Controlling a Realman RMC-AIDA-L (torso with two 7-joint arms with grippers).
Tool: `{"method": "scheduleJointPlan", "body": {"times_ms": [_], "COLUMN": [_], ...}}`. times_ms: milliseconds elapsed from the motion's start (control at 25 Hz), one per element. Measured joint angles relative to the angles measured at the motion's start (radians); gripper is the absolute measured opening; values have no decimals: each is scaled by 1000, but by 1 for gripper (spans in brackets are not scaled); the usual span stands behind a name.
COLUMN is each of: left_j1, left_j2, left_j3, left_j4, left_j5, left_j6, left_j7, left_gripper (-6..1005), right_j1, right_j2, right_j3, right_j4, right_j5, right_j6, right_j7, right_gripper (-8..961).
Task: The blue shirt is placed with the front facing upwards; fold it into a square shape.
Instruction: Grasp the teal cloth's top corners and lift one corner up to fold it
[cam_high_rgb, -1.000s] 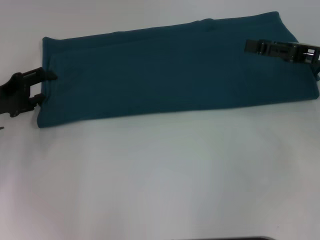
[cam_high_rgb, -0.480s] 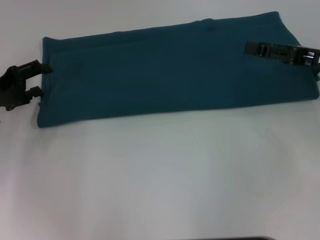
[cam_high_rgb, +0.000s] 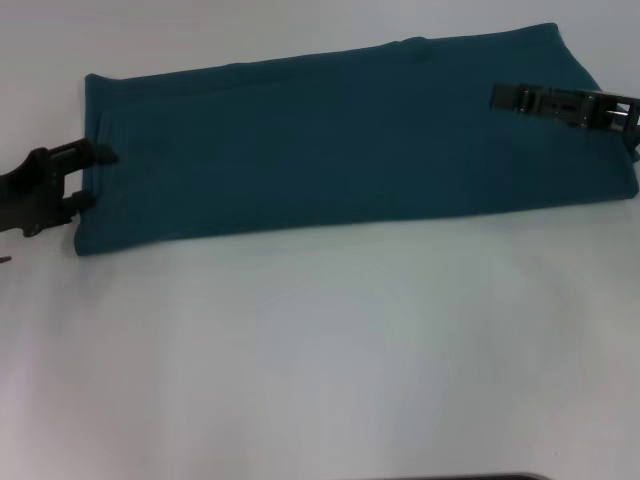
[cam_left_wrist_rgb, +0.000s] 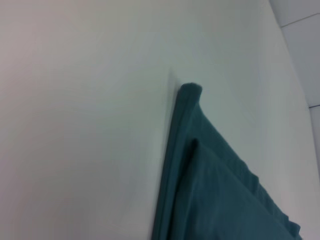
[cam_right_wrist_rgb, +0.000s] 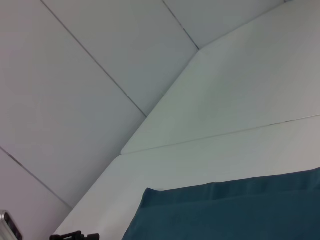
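White worktop (cam_high_rgb: 320, 360): folded dark teal-blue cotton shirt (cam_high_rgb: 350, 150); left gripper (cam_high_rgb: 92, 177) fingers apart at 9 o'clock edge; right gripper (cam_high_rgb: 500, 97) fingers apart.

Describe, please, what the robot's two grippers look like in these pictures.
The left gripper is matte black and blocky, with two short stubby fingers projecting from a chunky body. The right gripper is a long, slim bar of dark, glossy metal with silvery highlights and a squarish block at its fingertip end. No cables or markings show on either.
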Motion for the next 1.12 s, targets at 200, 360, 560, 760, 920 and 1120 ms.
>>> {"method": "scheduleJointPlan", "body": {"times_ms": [200, 360, 560, 760, 920, 1120], "left_j1": [0, 0, -1, -11, -13, -12], "left_j2": [1, 1, 1, -2, -14, -16], "left_j3": [1, -1, -8, -9, -4, -1], "left_j4": [9, -5, -43, -51, -38, -20], "left_j5": [3, -2, -9, -11, -10, -2], "left_j6": [15, 21, 18, 32, 39, 29], "left_j7": [4, 4, 3, 0, -1, -1], "left_gripper": [823, 823, 823, 823, 824, 824], "right_j1": [0, -1, -3, -5, -6, -3], "right_j2": [0, 0, 1, 4, 5, 2], "right_j3": [0, 0, 0, 0, 0, 0], "right_j4": [0, 1, 2, 2, 2, 2], "right_j5": [-1, -1, 0, 0, 0, 0], "right_j6": [0, 0, -1, -2, -2, -2], "right_j7": [0, 0, 0, 0, 0, 0], "right_gripper": [875, 874, 873, 872, 871, 870]}}
